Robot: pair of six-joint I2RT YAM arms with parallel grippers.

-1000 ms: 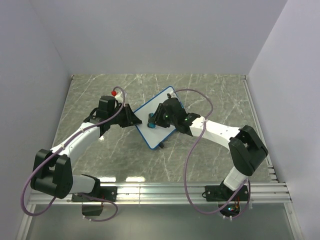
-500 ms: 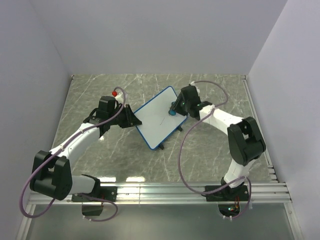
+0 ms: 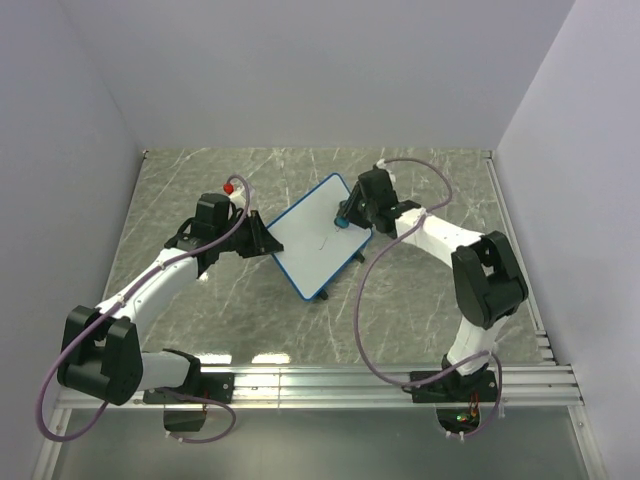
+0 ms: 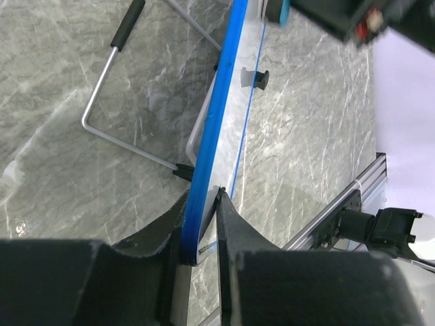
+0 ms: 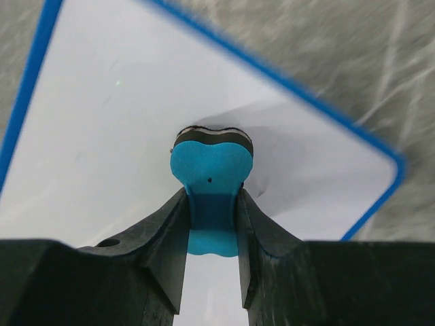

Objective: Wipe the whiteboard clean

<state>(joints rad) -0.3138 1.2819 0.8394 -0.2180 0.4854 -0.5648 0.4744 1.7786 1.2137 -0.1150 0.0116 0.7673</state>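
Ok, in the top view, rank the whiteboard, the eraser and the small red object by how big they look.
1. whiteboard, by far the largest.
2-3. eraser and red object: both tiny and about alike. The eraser is partly hidden, so I won't rank them.

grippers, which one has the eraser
The right gripper: it is shut on the blue eraser, over the face of the whiteboard. The left gripper instead clamps the whiteboard by its blue edge.
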